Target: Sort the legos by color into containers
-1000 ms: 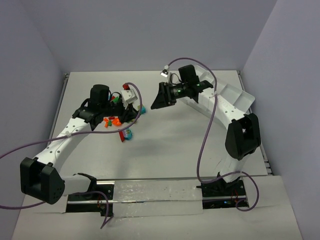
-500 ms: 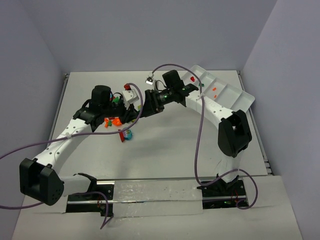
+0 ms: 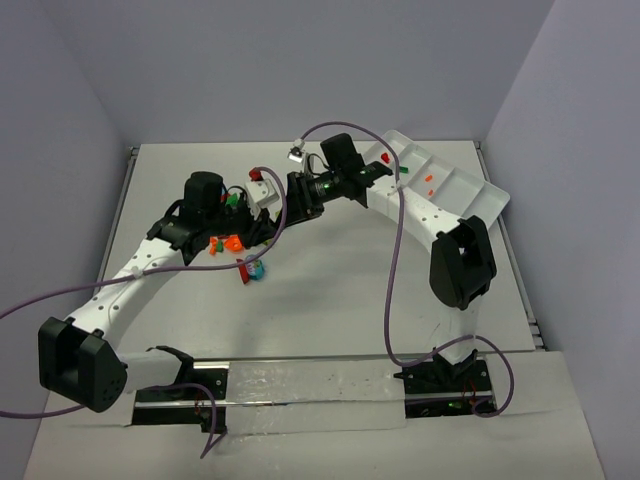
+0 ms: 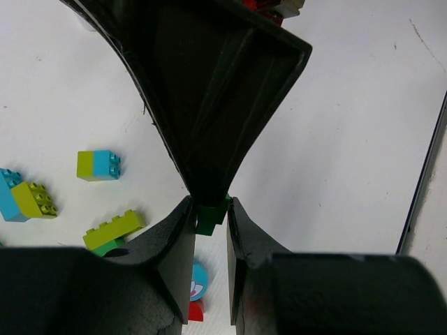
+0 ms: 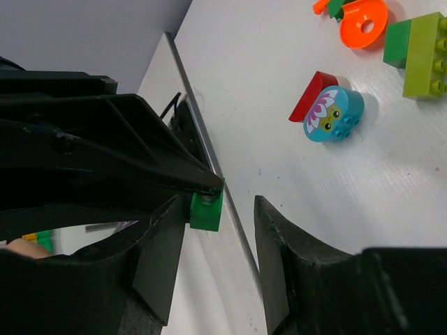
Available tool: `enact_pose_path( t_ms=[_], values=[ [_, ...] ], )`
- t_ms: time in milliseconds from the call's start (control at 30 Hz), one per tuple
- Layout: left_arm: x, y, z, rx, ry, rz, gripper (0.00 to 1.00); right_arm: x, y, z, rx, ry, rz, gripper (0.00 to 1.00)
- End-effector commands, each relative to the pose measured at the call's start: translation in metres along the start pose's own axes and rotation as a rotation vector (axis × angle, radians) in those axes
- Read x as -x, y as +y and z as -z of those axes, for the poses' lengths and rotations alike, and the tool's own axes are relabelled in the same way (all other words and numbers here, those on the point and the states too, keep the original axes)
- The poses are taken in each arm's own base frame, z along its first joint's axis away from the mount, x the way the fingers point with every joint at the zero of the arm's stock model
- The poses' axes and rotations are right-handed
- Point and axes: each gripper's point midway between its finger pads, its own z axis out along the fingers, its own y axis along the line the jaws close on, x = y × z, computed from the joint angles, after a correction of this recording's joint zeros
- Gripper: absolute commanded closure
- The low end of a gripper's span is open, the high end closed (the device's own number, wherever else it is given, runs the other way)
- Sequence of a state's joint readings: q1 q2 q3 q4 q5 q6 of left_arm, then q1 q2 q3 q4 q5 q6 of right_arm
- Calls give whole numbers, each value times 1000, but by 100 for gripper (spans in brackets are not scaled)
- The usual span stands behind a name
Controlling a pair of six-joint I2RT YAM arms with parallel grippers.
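Gripping a small green brick [image 4: 210, 215] between narrowly set fingers, the left gripper [image 4: 209, 225] holds it clear of the tabletop [image 3: 340, 290], to the left of the white tray [image 3: 468, 188]. The right gripper [image 5: 220, 209] meets it there tip to tip. Its fingers [image 5: 279, 265] stand apart on either side of the brick, one pad close beside it and the other across a clear gap, so the right side has no grip on it. Whether the nearer pad touches the brick cannot be told. The loose legos [image 3: 228, 242] lie on the tabletop further left of the tray, past both grippers, in orange, red, green, yellow-green and cyan. Among them are an orange ring [image 5: 363, 21] and a cyan brick with a printed face [image 5: 334, 112], with a red piece touching it. Inside the tray, red pieces lie nearest its left end, green next along and orange after that. Which compartment holds each group cannot be told at this size.
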State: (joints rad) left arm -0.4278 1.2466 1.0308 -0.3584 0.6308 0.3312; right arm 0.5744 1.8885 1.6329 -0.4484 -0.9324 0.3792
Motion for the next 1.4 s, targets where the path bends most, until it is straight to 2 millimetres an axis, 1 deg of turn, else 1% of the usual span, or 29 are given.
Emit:
enact_pose_path(
  t_ms=[0, 200, 233, 267, 300, 333, 367, 400, 433, 467, 500, 600, 667, 767, 800, 833, 867, 900, 933, 967, 1000, 1033, 1067, 1100, 1167, 1200, 1233, 1267, 1367],
  values=[
    [20, -3, 4, -2, -58, -29, 100, 7, 9, -5, 18, -11, 33, 55],
    [26, 8, 3, 49, -64, -3, 96, -3, 10, -9, 8, 18, 57, 71],
    [25, 12, 2, 68, -57, 15, 91, -6, 12, -9, 18, 30, 71, 78],
    [24, 17, 1, 92, -50, 34, 84, -10, 15, -9, 27, 42, 87, 87],
    [25, 20, 1, 107, -49, 47, 73, -10, 17, -7, 28, 44, 101, 92],
    [25, 22, 0, 120, -47, 62, 67, -11, 17, -6, 26, 47, 110, 98],
    [24, 24, 0, 133, -43, 76, 62, -11, 16, -5, 20, 46, 119, 100],
    [24, 27, 0, 147, -40, 87, 51, -10, 15, -2, 11, 43, 129, 100],
    [24, 29, 0, 161, -41, 99, 34, -9, 13, 1, 3, 35, 134, 100],
    [24, 32, 1, 178, -40, 113, 12, -6, 10, 7, -11, 24, 136, 100],
    [25, 34, 2, 193, -43, 121, 2, -4, 4, 11, -31, 13, 136, 100],
    [29, 42, 11, 231, -57, 154, 1, 7, -21, 33, -120, -29, 131, 100],
    [34, 49, 20, 261, -75, 192, 1, 23, -55, 63, -226, -97, 111, 100],
    [32, 68, 34, 340, -80, 256, 1, 53, -117, 127, -449, -221, 85, 100],
    [28, 71, 35, 353, -71, 277, 1, 59, -136, 149, -522, -253, 76, 100],
    [27, 74, 37, 363, -68, 288, 1, 64, -147, 159, -583, -265, 86, 100],
    [24, 78, 39, 366, -67, 301, 1, 71, -167, 181, -691, -289, 93, 100],
    [21, 82, 41, 364, -68, 319, 1, 77, -189, 208, -800, -312, 94, 100],
    [19, 85, 42, 363, -73, 332, 1, 81, -205, 229, -876, -325, 95, 100],
    [17, 87, 43, 366, -77, 334, 1, 81, -221, 245, -929, -334, 77, 100],
    [16, 92, 45, 385, -79, 340, 1, 82, -229, 256, -966, -338, 77, 100],
    [16, 91, 44, 385, -84, 376, 1, 82, -237, 265, -999, -339, 77, 100],
    [15, 97, 46, 412, -93, 387, 1, 87, -244, 282, -1059, -347, 83, 100],
    [15, 103, 48, 439, -100, 397, 1, 90, -251, 294, -1092, -353, 83, 100],
    [14, 114, 52, 500, -117, 448, 1, 94, -264, 309, -1119, -363, 69, 100],
    [13, 118, 52, 515, -119, 468, 1, 96, -268, 311, -1122, -364, 67, 100],
    [10, 122, 52, 533, -122, 503, 1, 93, -279, 317, -1123, -362, 44, 100],
    [9, 127, 53, 553, -132, 534, 1, 95, -281, 324, -1125, -372, 39, 100],
    [3, 138, 57, 583, -152, 592, 1, 106, -291, 329, -1126, -388, 34, 100]
  ],
)
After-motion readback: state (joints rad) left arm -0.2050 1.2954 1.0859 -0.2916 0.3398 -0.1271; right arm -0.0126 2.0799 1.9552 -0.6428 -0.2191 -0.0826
